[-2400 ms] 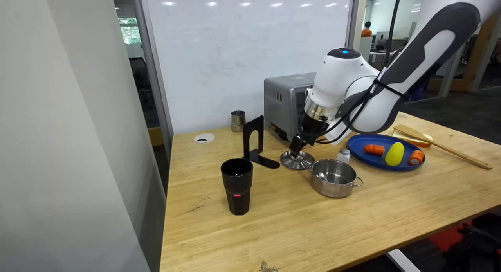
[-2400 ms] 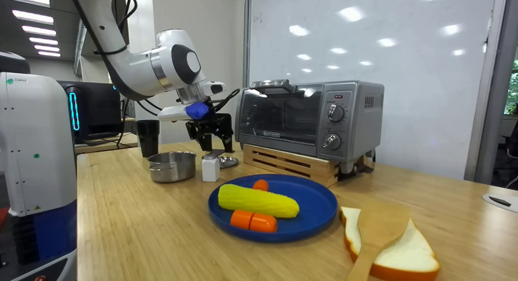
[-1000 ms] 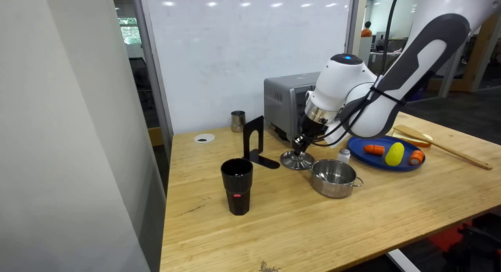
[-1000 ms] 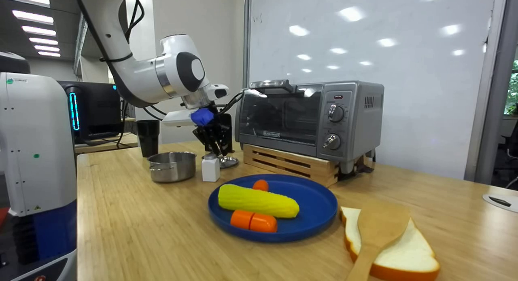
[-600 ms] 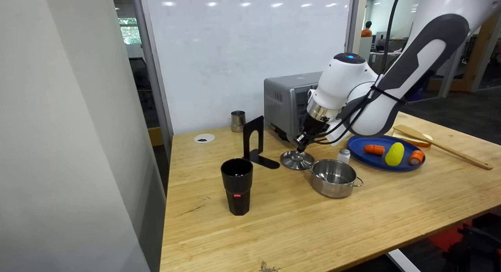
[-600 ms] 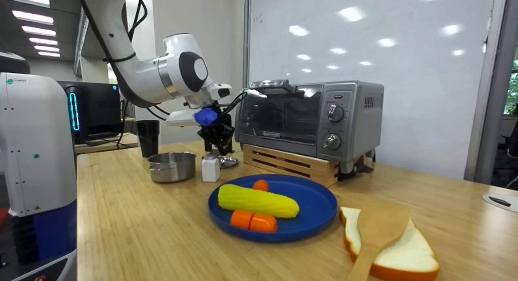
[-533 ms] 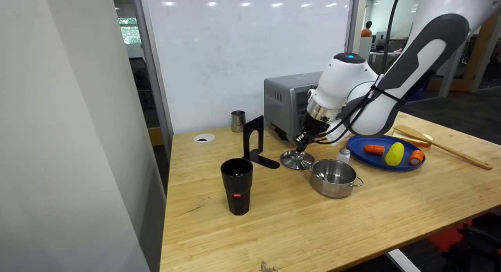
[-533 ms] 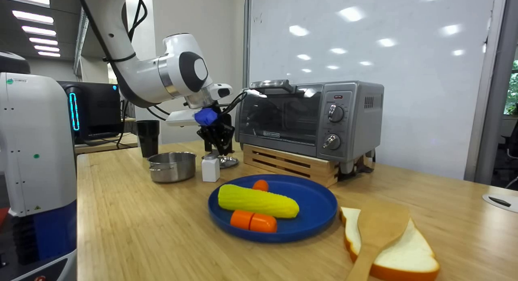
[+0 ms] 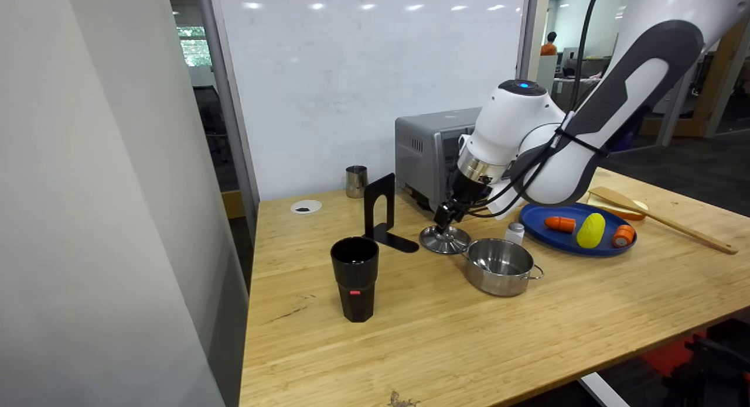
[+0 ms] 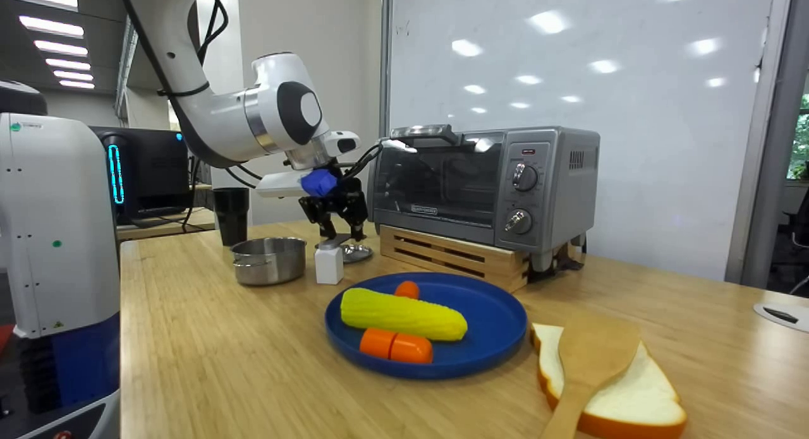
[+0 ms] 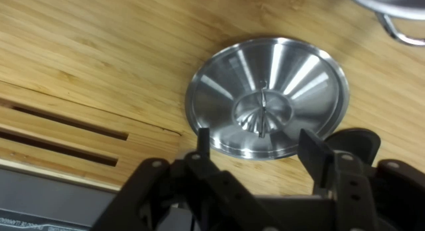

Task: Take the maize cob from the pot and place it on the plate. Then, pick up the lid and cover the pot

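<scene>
While the arm (image 9: 562, 178) hangs bent, end effector (image 11: 254, 134) spread wide over lid (image 11: 308, 91), holding nothing

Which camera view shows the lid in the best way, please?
The wrist view, because the lid appears large, from above and almost uncovered, with its handle visible. Both exterior views show it smaller and partly blocked, by the gripper or by the white shaker.

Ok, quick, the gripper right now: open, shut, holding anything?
Gripper: open, holding nothing; the lid is in front of it in the wrist view, ungripped.
</scene>
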`<state>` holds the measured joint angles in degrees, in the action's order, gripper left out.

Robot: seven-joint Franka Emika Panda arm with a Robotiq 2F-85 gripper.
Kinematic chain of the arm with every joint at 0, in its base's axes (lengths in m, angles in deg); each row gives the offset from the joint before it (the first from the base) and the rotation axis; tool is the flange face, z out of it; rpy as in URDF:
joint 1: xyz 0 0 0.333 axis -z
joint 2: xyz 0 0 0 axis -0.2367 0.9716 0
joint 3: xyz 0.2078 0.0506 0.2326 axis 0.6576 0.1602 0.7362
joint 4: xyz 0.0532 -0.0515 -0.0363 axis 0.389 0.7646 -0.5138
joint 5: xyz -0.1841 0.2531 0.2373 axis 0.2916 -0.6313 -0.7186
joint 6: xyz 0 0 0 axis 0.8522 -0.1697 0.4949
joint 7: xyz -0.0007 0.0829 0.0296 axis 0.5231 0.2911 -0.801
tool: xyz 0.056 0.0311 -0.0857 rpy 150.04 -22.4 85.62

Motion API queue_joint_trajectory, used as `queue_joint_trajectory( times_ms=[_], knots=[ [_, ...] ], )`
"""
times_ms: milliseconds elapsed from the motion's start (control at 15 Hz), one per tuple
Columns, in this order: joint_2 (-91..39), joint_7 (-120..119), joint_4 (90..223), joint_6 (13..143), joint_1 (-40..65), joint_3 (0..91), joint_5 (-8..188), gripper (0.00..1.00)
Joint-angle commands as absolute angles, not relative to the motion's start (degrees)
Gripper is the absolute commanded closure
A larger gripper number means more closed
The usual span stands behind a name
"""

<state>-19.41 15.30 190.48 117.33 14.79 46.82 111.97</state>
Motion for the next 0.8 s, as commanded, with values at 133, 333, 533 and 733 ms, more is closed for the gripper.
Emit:
queue_joint_trajectory(
  times_ms=[133,333,533,733],
  knots=[
    [-18.47,12.45,190.77,118.00,18.15,49.98,111.20,0.00],
    [-18.26,11.94,190.72,117.93,18.59,50.71,111.52,0.28],
    [-18.09,11.66,190.66,117.98,18.84,51.08,111.60,0.49],
    [-17.65,11.45,190.65,118.09,19.19,51.22,111.63,0.71]
  ],
)
